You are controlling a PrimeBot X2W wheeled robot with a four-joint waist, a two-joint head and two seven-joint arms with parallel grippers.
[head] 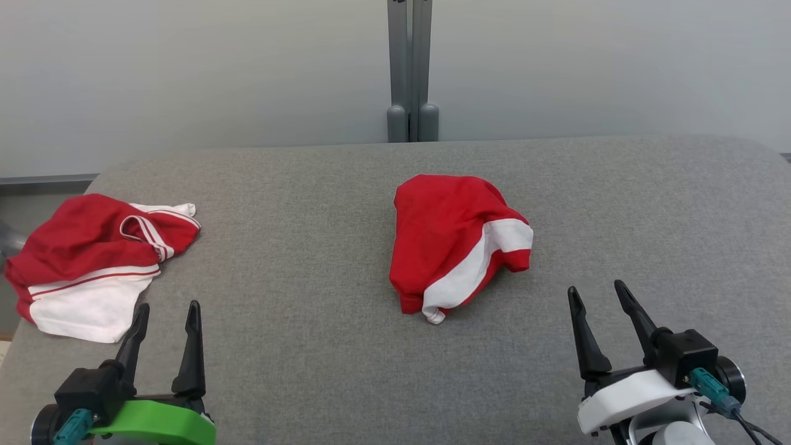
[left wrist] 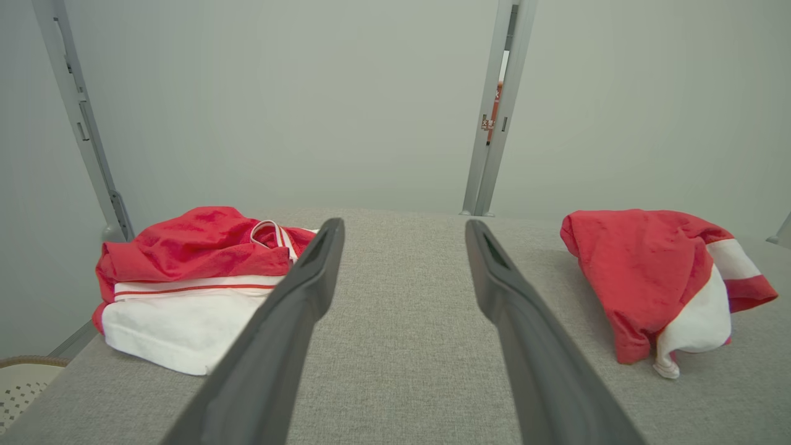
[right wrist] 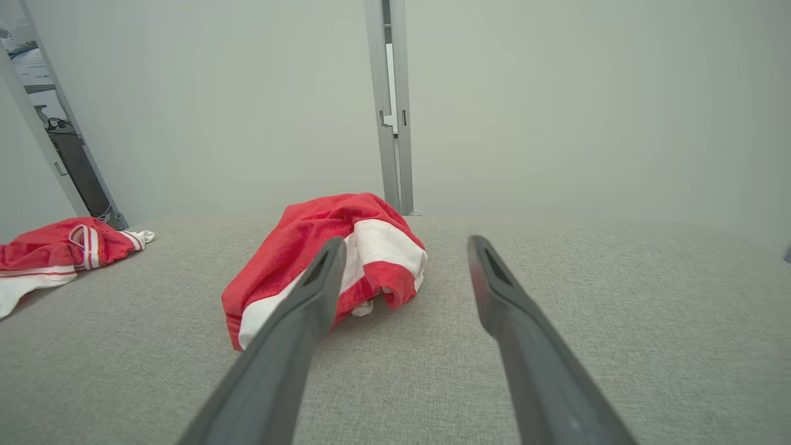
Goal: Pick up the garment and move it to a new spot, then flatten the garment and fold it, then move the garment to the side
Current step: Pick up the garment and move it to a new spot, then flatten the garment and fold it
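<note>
Red with a white band: noting the garment (head: 460,241) lying bunched near the centre of the table (head: 296,204), touching neither claw. Placing it at 11 o'clock from the right gripper (head: 594,286) and at 2 o'clock from the left gripper (head: 169,305), well apart from both. Reading both claws as standing spread wide, holding nothing, near the 6 o'clock edge.

Progress: judging the task as not yet begun.
- Not yet lifting, relocating, flattening, folding or setting aside.
- Leaving every step outstanding.
- Expecting the pick-up first, probably falling to the right gripper as the nearer one.

Also noting a second garment (head: 93,266), red and white with striped trim, lying crumpled at the 9 o'clock edge, at 11 o'clock from the left gripper. Treating the centre piece as the likely target, without being able to confirm this.

Limits of view:
- Not being able to tell garment type, openings or hems, owing to the bunching.
- Losing part of the second garment at the 9 o'clock border of the right wrist view.
- Losing both arms at the 6 o'clock border of the head view.
- Failing to identify a pale perforated object (left wrist: 25,383) at 8 o'clock in the left wrist view, below table level.
</note>
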